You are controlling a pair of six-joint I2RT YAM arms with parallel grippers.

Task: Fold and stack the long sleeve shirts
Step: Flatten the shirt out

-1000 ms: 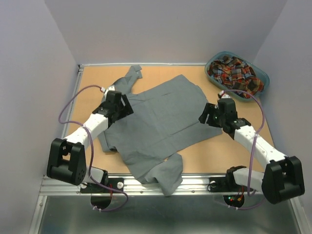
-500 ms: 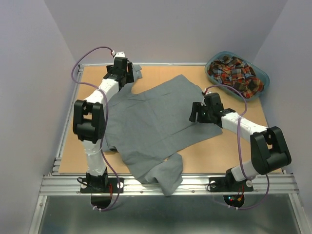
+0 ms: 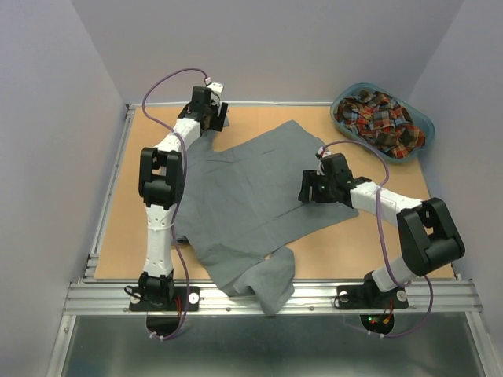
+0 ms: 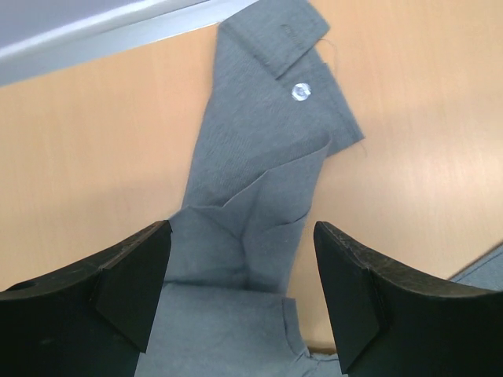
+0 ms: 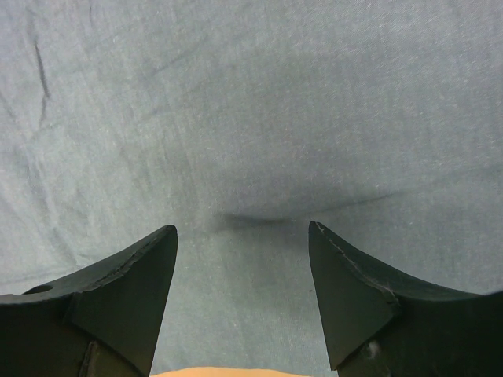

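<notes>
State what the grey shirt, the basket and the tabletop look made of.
Grey shirt: thin woven cloth, matte; it creases and shows fine weave. Basket: likely plastic, smooth teal rim. Tabletop: apparently wood or board, matte tan.

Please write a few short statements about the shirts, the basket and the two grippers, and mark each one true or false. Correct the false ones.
1. The plaid shirt lies in the teal basket. True.
2. The left gripper stands open above a sleeve of the grey shirt. True.
3. The grey shirt is folded into a neat square. False: it lies spread out on the table, with one sleeve reaching over the near edge.
4. The right gripper is shut on the plaid shirt. False: it is open, above the body of the grey shirt.
</notes>
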